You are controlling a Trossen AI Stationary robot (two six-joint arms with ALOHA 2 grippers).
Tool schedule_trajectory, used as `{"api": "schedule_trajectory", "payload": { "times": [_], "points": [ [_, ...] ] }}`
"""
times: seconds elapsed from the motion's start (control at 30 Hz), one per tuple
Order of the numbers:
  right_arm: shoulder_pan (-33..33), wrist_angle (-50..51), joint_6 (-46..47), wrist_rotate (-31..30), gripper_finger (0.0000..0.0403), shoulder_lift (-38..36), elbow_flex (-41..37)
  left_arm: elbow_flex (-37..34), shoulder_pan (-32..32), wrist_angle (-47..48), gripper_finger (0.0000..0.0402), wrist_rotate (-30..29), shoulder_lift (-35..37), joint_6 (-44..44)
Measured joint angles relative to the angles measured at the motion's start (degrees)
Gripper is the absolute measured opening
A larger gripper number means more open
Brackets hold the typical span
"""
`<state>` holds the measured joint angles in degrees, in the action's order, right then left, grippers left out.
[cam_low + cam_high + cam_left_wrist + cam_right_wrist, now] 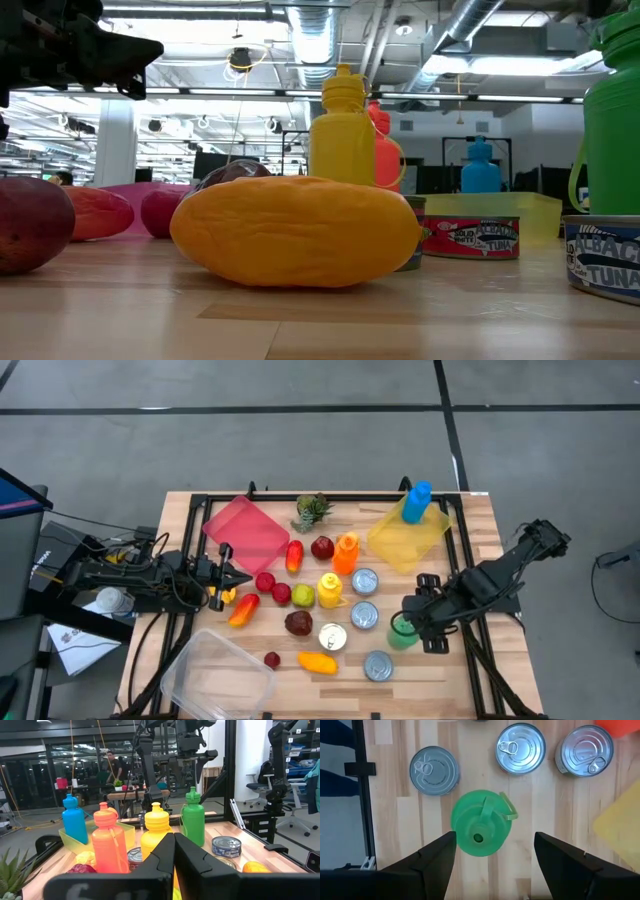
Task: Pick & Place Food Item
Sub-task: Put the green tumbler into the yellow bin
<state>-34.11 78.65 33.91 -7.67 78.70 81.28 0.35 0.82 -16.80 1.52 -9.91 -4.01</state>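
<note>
- We see the right gripper [412, 622] at the lower right of the high view, poised directly above the green bottle [402, 632] — its fingers spread wide apart and holding nothing.
- In the right wrist view the green bottle [481, 830] stands upright, cap toward the camera, so its long axis runs straight up toward the gripper; the two dark fingers [436, 860] flank it on either side with clear wood only between the right finger and the bottle.
- We judge the bottle to be the thing this arm is working on, though the task names only a food item — whether it counts as one we cannot settle from the frames.
- The right arm is clearly the nearer one: the left gripper [232, 576] sits at the middle left of the high view, well apart from the bottle, beside the pink tray [245, 530] and the red fruit [265, 582].
- The left gripper [174, 851] has its fingers pressed together with nothing between them, and it seems to be waiting.
- Three cans [434, 770] lie near the bottle on the counter [480, 540]; the yellow tray [405, 540] with the blue bottle [416, 503] lies toward the upper right of the high view.
- In our judgement the coming move turns on keeping the bottle centred between the fingers, since it sits slightly toward the left one in the wrist view.
</note>
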Motion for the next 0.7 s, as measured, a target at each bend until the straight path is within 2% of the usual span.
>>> {"api": "schedule_trajectory", "payload": {
  "times": [0.23,0.43,0.57,0.7],
  "points": [
    [0.0,-0.8,1.0,-0.1,0.0260,0.5,-0.1,0.0,0.0,0.0,0.0000,0.0,0.0,0.0],
    [-0.1,-4.3,3.7,0.8,0.0260,0.2,-4.7,0.0,0.0,-0.1,0.0000,0.0,0.0,0.0],
    [-0.1,-4.9,4.2,1.5,0.0260,0.1,-5.0,0.0,0.0,-0.2,0.0000,0.0,0.0,0.0],
    [0.0,-4.8,4.2,1.1,0.0247,0.1,-5.0,0.0,0.0,-0.2,0.0000,0.0,0.0,0.0]
  ]
}}
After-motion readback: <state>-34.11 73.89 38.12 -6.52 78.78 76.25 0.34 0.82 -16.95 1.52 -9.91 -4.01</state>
